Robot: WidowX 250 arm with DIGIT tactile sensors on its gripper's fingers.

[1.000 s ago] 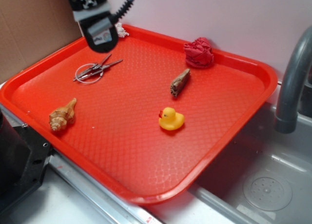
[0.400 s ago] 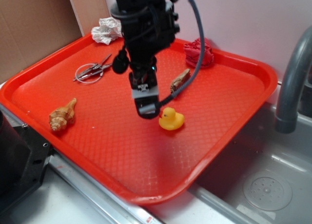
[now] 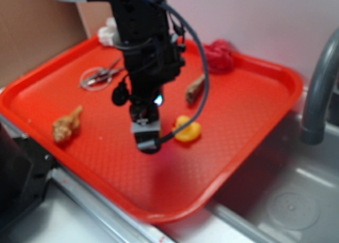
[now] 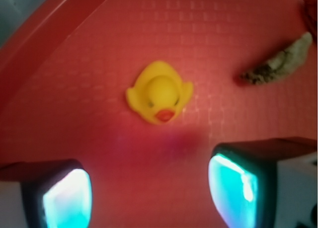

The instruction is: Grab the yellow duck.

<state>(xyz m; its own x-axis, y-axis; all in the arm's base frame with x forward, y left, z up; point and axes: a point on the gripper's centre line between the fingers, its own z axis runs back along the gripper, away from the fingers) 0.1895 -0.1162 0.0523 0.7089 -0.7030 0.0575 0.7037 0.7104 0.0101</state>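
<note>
Gripper [image 4: 149, 188] is hanging over the tray with its two pads [image 4: 67, 198] standing well apart, nothing between them. It is not touching the yellow duck [image 4: 160, 93].

In the wrist view the duck is sitting ahead of the open gap, roughly centred between the pads but beyond their tips, beak pointing back toward the claw. In the exterior view the gripper [image 3: 146, 142] is hovering just beside the duck [image 3: 187, 131], on the side nearer the tray's front-left; the duck is lying to its right and slightly farther back. Height above the tray surface is hard to read through the motion blur. The duck is looking nearly as wide as long from above, so no strong long axis is showing. Judgement: the closing move is needing a short forward shift, then a descent.

The red tray [image 3: 275, 73] is holding everything: duck near the middle-right, brown stick-like piece [image 3: 195, 89] behind it, seashell [image 3: 67, 124] at left, metal tool with ring [image 3: 99, 75] at back-left, crumpled red cloth [image 3: 218, 55] and a white wad [image 3: 107, 33] along the far rim.
</note>
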